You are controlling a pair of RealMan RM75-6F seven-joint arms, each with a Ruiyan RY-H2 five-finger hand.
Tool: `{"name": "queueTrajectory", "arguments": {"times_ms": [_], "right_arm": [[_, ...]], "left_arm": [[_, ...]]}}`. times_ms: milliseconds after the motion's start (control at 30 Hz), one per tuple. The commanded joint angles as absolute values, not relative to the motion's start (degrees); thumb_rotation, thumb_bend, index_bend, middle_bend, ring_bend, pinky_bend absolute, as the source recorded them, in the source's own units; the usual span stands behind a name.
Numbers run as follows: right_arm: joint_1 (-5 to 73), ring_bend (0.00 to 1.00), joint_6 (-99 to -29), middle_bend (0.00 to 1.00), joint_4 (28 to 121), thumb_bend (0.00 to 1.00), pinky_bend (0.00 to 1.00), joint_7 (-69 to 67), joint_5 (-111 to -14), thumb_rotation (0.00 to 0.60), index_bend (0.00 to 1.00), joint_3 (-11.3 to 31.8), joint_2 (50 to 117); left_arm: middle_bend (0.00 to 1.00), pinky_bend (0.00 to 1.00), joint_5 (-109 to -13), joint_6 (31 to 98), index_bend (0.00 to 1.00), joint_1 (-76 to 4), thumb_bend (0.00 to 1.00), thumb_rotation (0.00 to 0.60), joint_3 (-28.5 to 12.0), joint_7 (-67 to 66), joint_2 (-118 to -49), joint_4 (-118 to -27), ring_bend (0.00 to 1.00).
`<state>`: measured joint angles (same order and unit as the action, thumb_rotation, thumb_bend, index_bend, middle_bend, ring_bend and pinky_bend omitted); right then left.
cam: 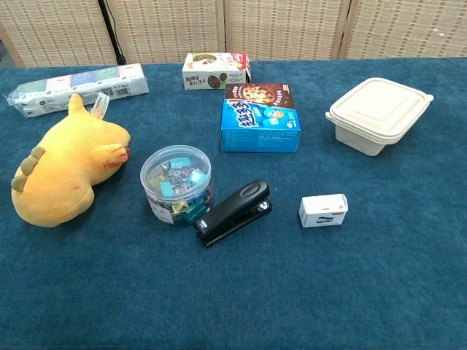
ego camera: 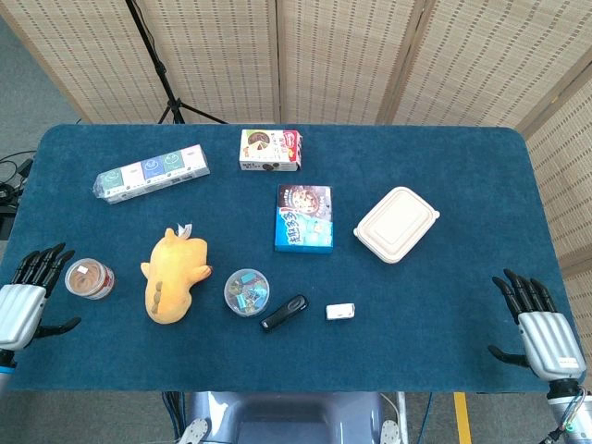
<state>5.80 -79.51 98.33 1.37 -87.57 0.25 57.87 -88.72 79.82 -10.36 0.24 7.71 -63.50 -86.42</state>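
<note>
Risk sits at nine o'clock: the left hand (ego camera: 23,301), fingers spread and holding nothing, hovers just beside the small round tin (ego camera: 90,278); a careless sweep could knock it toward the plush toy (ego camera: 174,273). The right hand (ego camera: 541,328), equally splayed and empty, rests at four o'clock, well apart from the white box (ego camera: 340,312).

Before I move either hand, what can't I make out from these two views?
- Left hand: cut by the head view's left edge; absent from chest view.
- Right hand: head view only, forearm cut off.
- Small can by the left hand: label too small; outside chest view.
- Stapler: loaded or not, hidden.
</note>
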Motion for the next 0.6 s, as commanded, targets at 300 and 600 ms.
{"name": "queueTrajectory", "arguments": {"times_ms": [300, 600], "right_arm": [[5.5, 0.0, -80.05, 0.0, 98.32, 0.0, 0.0, 1.43, -87.7, 0.6, 0.03, 0.22, 57.87], [5.84, 0.0, -79.12, 0.0, 96.89, 0.0, 0.0, 6.13, -85.5, 0.6, 0.03, 0.83, 59.68]], "left_arm": [[0.0, 0.0, -89.13, 77.46, 0.0, -11.65, 0.0, 0.6, 0.56, 6.64, -64.26, -85.41, 0.0], [0.0, 0.0, -98.62, 78.39, 0.0, -16.55, 0.0, 0.6, 1.44, 13.85, -67.34, -74.86, 0.0]]}}
